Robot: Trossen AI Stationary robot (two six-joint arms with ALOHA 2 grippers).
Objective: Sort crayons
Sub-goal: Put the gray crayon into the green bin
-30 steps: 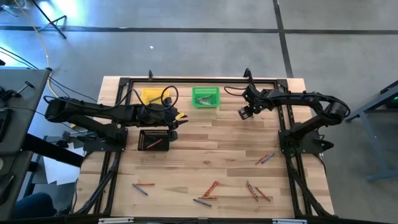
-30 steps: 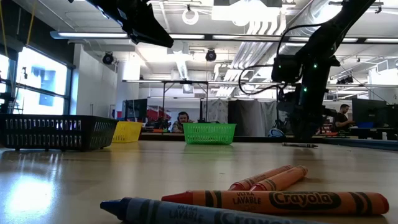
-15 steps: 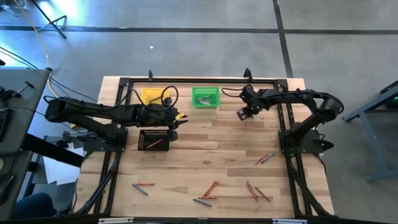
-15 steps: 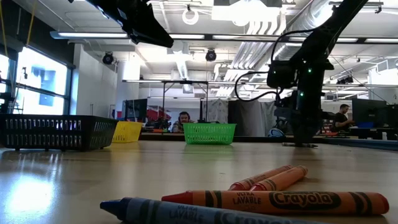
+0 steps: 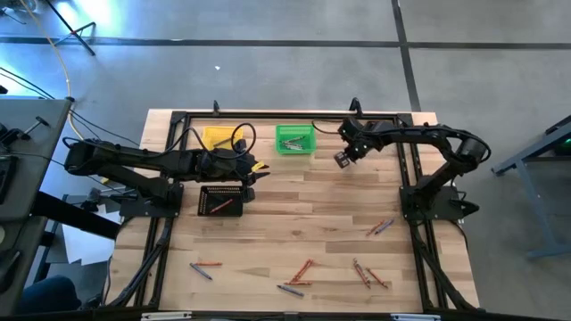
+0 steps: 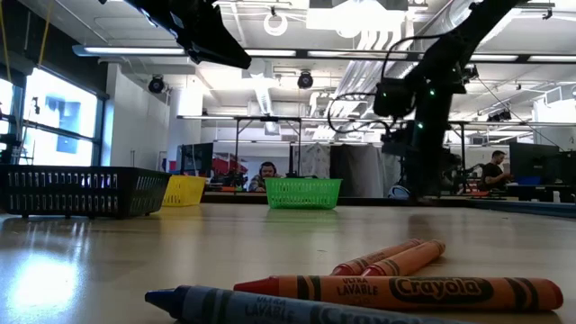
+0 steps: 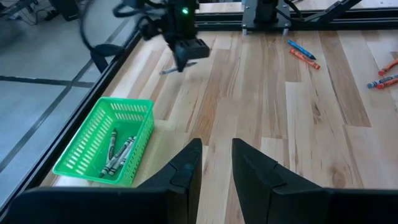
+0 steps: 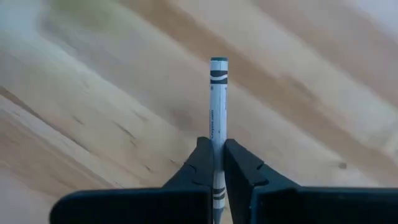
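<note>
Right wrist view: right gripper (image 8: 217, 168) clamped on a grey crayon (image 8: 217, 112), held near its lower end, most of the stick poking out past the fingertips over bare desk (image 8: 93, 81). High view puts that gripper (image 5: 342, 159) just right of the green bin (image 5: 294, 140), near the desk's back edge. Left wrist view shows grey crayons (image 7: 118, 148) already lying in the green bin (image 7: 81, 155), so this one likely goes there too.

Left gripper (image 5: 254, 169) hangs between the yellow bin (image 5: 217, 136) and the black mesh bin (image 5: 221, 198), fingers (image 7: 183, 168) set a narrow gap apart, nothing between them.

Loose crayons (image 5: 299, 272) remain scattered along the front of the desk, plus a pair (image 5: 380, 226) on the right side. Low view has an orange crayon (image 6: 396, 291) and a blue one (image 6: 270, 308) up close.

Risks:
- Grip is low on a thin, smooth stick, so the long free end could pivot or slip during the carry.
- Bin is small; releasing off-centre or too high could bounce the crayon off the rim onto the desk.
- Protruding tip could snag the bin wall if the approach is low and shove the light bin.
- Both arms work near the back row, so crowding is possible.
</note>
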